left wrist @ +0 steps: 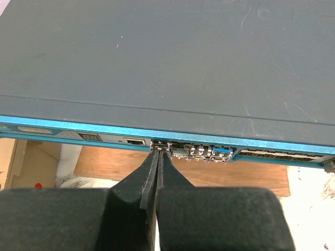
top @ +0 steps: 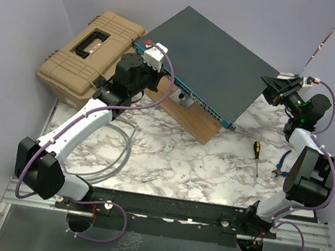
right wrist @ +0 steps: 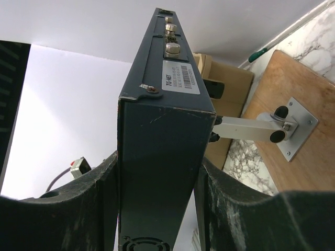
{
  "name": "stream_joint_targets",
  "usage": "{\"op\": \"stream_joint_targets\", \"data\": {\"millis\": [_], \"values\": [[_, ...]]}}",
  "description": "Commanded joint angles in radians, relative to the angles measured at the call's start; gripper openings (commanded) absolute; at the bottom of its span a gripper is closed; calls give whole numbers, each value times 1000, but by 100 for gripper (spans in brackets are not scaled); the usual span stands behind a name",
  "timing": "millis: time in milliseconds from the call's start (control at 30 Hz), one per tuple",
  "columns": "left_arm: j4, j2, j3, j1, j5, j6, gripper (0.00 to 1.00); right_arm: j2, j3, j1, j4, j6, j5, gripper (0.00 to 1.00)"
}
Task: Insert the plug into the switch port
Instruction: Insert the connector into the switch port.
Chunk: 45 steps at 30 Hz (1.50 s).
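Note:
The switch [top: 216, 57] is a flat dark grey-teal box, tilted up off the table on a bracket. Its narrow blue face [left wrist: 157, 130] carries a row of sockets. My left gripper [left wrist: 159, 149] is shut, jaws pressed together with no gap. Its tips touch a small silver plug [left wrist: 160, 145] sitting at a port in that face. Whether the tips pinch the plug or only press on it is unclear. Beside it sit more silver modules [left wrist: 201, 151]. My right gripper [top: 275, 90] is shut on the switch [right wrist: 157, 172], one finger on each flat side at its far right end.
A tan toolbox [top: 92, 56] stands at the back left, close to my left wrist. A wooden board [top: 187, 119] with a metal bracket [right wrist: 251, 128] lies under the switch. A screwdriver [top: 256, 157] and pliers [top: 282, 164] lie by my right arm. A grey cable [top: 122, 150] loops on the marble.

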Motion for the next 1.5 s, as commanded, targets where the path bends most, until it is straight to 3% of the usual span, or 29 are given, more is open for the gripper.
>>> {"op": "stream_joint_targets", "data": {"millis": [0, 533, 1000, 1133, 1467], "values": [[126, 74, 93, 0, 51, -23, 0, 2, 46, 2, 4, -86, -32, 35], [221, 105, 121, 0, 93, -70, 0, -2, 70, 27, -84, -156, -57, 34], [143, -45, -81, 0, -3, 8, 0, 3, 85, 10, -115, -151, -16, 34], [122, -89, -105, 2, -43, 21, 7, -1, 94, -6, -134, -160, -10, 41], [1, -204, -121, 9, -107, 36, 39, -47, 127, -68, -276, -237, 49, 72]]}}
